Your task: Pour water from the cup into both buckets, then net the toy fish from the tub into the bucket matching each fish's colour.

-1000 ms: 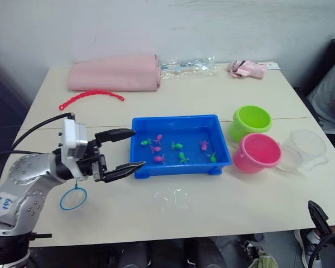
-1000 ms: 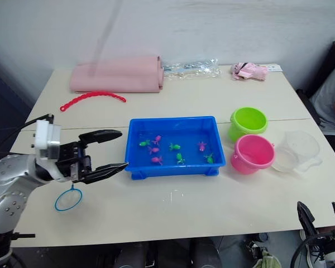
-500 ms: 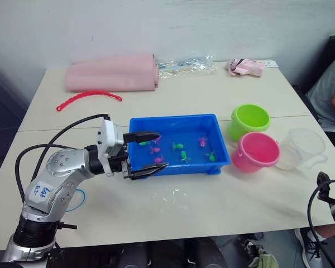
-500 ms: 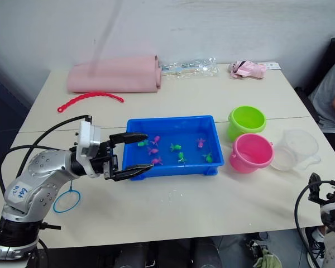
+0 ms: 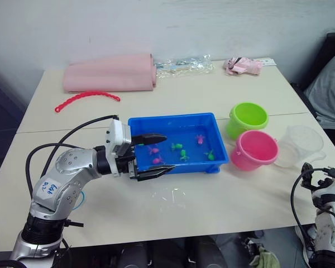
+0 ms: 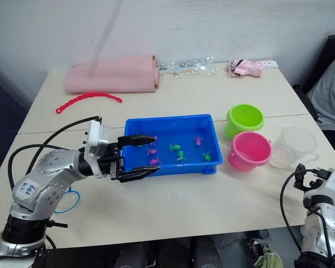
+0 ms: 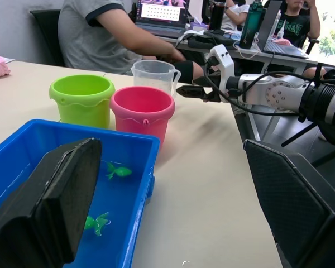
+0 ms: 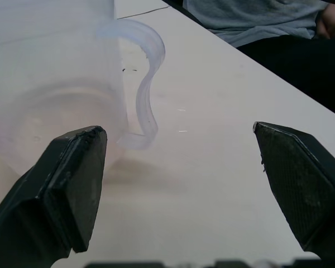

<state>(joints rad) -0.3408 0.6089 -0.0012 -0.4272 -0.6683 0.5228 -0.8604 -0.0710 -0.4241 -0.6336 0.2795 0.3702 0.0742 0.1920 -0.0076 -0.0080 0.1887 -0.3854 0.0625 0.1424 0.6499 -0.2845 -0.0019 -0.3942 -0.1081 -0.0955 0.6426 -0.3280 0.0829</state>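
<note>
Left gripper has swung in from the table's near-left over the last second and now hangs at the tub's 9 o'clock end, fingers spread wide, holding nothing. Right gripper has come up from below the table edge and now sits near the cup, at its 5 o'clock; fingers spread, empty, cup not yet grasped. Reads as the pour step about to start: both buckets look dry, though the insides are hard to judge from here.

Green bucket sits at 12 o'clock of the pink bucket, touching or nearly so; cup just beside the pink one at 3 o'clock. Toy fish, green and pink, all in the tub's water. Net lies on the table at 7 o'clock of the tub, mostly hidden by the left arm.

Right wrist view shows the cup's handle facing the gripper, cup's body close but off to the left; head views don't give that. Left wrist view shows a seated person behind the buckets.
</note>
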